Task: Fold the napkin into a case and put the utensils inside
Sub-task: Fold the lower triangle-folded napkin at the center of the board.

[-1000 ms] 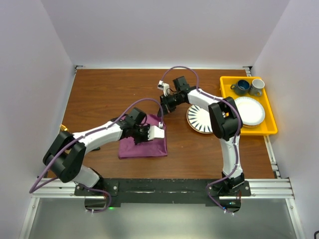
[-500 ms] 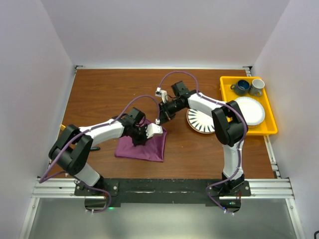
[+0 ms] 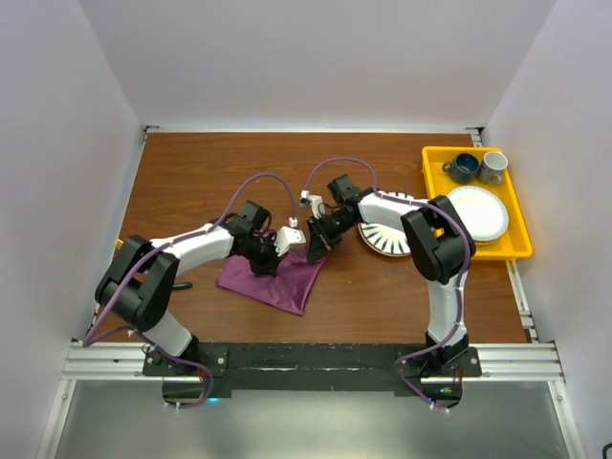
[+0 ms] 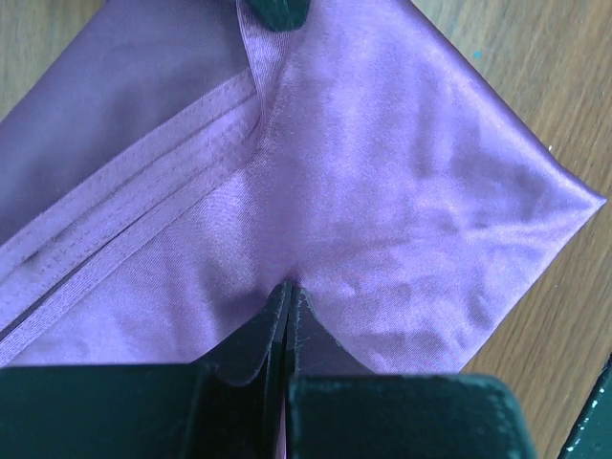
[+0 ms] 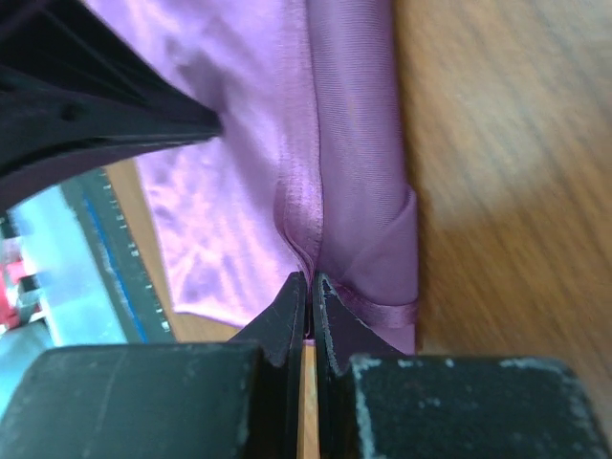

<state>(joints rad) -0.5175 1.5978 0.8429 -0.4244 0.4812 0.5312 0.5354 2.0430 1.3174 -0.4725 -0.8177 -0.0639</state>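
Note:
The plum-purple napkin (image 3: 270, 277) lies folded and turned askew on the wooden table, in front of the arms. My left gripper (image 3: 273, 256) is shut on the napkin's cloth (image 4: 382, 210) near its middle. My right gripper (image 3: 313, 251) is shut on the napkin's hemmed edge (image 5: 316, 182) at its upper right corner. The two grippers are close together, with the other gripper's finger tip visible at the top of the left wrist view. No gold utensils are in view.
A striped plate (image 3: 382, 232) lies right of the napkin, partly under my right arm. A yellow tray (image 3: 521, 251) at the far right holds a white plate (image 3: 481, 212) and two mugs (image 3: 467, 167). A dark object (image 3: 182, 285) lies by the left arm.
My right gripper has moved toward me, still shut on the napkin's corner. The napkin has rotated and shifted; my left gripper stayed about in place.

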